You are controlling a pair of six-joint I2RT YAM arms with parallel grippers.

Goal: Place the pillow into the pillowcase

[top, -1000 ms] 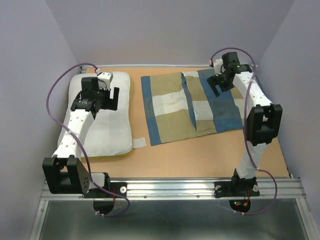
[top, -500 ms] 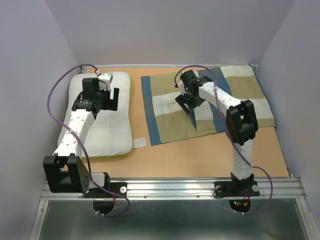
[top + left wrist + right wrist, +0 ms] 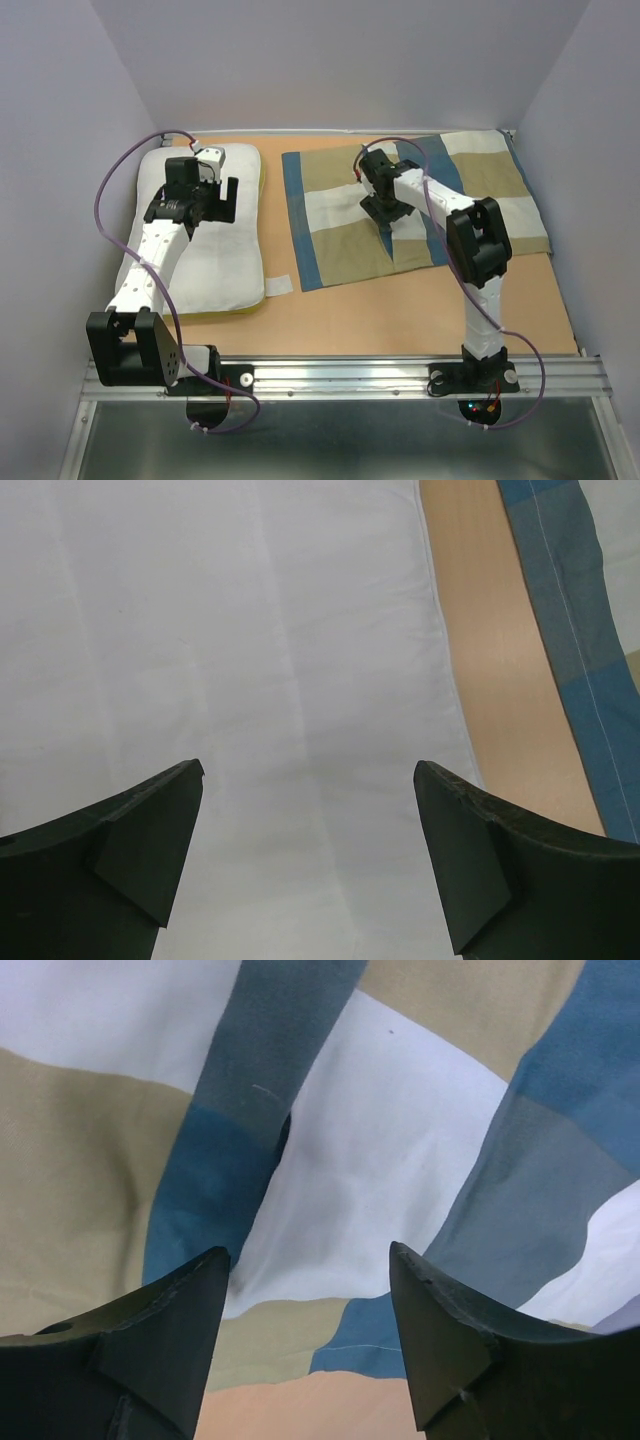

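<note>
The pillow [image 3: 215,255] is a plump white cushion with a yellow-green edge, lying at the left of the table. My left gripper [image 3: 195,207] hovers over its far half, open and empty; in the left wrist view [image 3: 310,780] the white pillow [image 3: 250,650] fills the space between the fingers. The pillowcase [image 3: 340,215] lies spread out to the right in blue, tan and cream blocks, with a raised fold down its middle. My right gripper [image 3: 388,213] is over that fold, closing. The right wrist view shows the pillowcase [image 3: 380,1130] and its near edge.
A small white tag [image 3: 279,285] lies on the tan table [image 3: 400,310] by the pillow's near right corner. A strip of bare table [image 3: 495,680] separates the pillow from the pillowcase's blue edge [image 3: 580,630]. Walls close in on three sides; a metal rail [image 3: 340,375] runs along the front.
The pillowcase's right half still lies spread flat to the right. My right arm swung from the far right to the cloth's middle. The left arm has not moved.
</note>
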